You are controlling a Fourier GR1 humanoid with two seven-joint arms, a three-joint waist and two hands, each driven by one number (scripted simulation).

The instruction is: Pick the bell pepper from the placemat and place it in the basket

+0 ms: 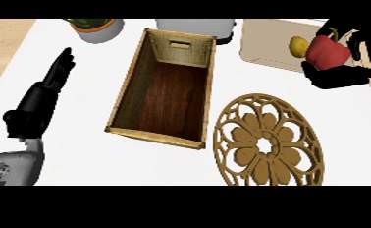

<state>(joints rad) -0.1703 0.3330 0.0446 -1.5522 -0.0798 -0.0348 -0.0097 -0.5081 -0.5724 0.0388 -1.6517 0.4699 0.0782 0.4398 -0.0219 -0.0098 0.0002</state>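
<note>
A red bell pepper (327,51) is held at the far right, above the edge of a beige cutting board (264,45). My right hand (340,77) is curled round it, thumb below and fingers (357,42) behind. The round brown openwork placemat (267,141) lies at the lower right with nothing on it. The basket (124,92), a deep wooden-floored box with woven walls, stands in the middle, left of the pepper. My left hand (39,99) rests open at the left edge, fingers straight.
A yellow lemon (299,45) lies on the cutting board beside the pepper. A potted plant (95,27) stands at the back left. A grey metal vessel (196,25) stands behind the basket.
</note>
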